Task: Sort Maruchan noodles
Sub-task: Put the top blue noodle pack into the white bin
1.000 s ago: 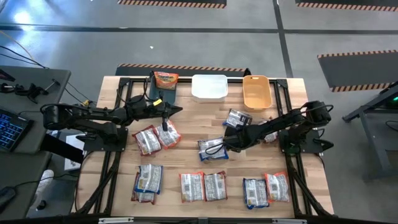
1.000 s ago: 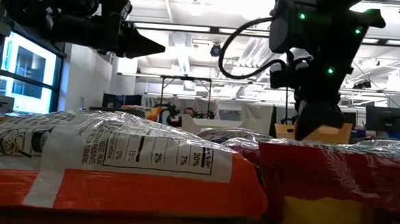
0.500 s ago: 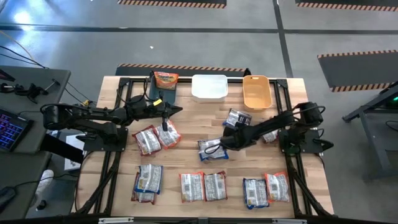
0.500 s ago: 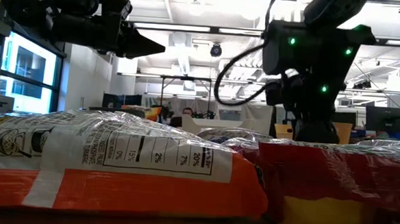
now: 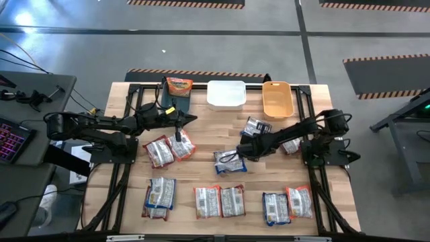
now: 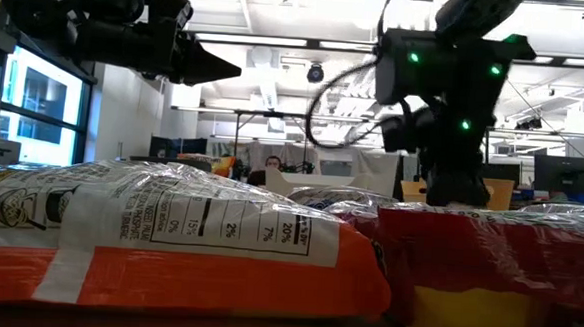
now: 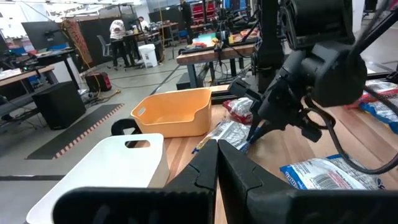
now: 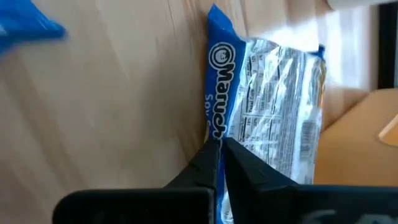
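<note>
Blue-fronted Maruchan packet lies mid-surface from above, right tool at its edge. Right wrist view: tool pressed together on that packet's edge (silvery back up). Left tool hovers, pressed together.

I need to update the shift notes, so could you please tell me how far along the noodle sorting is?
Barely begun. Done: one orange packet sits in the far-left bin. In hand: the right gripper has shut on the edge of a blue packet mid-table. Left: about a dozen packets lie loose; the white bin and orange bin look empty. The left gripper hangs shut, holding nothing.
</note>
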Tool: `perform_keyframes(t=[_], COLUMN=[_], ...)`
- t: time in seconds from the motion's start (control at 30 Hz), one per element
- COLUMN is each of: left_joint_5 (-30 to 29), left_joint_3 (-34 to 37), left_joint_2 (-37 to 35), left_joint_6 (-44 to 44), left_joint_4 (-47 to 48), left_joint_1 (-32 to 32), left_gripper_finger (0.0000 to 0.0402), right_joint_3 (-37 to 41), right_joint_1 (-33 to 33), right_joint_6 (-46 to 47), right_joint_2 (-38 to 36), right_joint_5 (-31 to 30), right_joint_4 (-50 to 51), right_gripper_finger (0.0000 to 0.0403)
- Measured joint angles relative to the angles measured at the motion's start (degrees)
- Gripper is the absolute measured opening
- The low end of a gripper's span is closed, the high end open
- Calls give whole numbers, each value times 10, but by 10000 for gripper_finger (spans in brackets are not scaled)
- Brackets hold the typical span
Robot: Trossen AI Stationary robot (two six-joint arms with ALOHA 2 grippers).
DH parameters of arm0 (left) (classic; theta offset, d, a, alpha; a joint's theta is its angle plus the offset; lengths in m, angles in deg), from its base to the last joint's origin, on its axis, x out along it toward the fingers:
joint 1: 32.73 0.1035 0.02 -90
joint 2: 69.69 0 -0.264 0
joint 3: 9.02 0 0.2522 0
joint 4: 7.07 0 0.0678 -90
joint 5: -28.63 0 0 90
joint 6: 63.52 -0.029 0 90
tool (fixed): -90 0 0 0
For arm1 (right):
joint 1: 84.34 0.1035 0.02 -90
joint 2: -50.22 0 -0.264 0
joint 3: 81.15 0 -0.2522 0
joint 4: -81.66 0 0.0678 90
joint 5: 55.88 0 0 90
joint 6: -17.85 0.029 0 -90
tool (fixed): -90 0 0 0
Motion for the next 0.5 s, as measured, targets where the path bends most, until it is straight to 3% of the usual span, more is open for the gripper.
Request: perform_keyframes(t=[0.23, 0.5], left_joint_5=[0, 0], left_joint_3=[0, 0], left_joint_2=[0, 0], left_joint_6=[5, 4], left_joint_4=[-1, -1], left_joint_1=[0, -7], left_gripper_finger=[0, 0], right_joint_3=[-50, -103], right_joint_1=[-10, -56], right_joint_6=[-44, -25], right_joint_2=[-46, -122], right_joint_5=[33, 103], right_joint_4=[3, 21], right_gripper_finger=[0, 1])
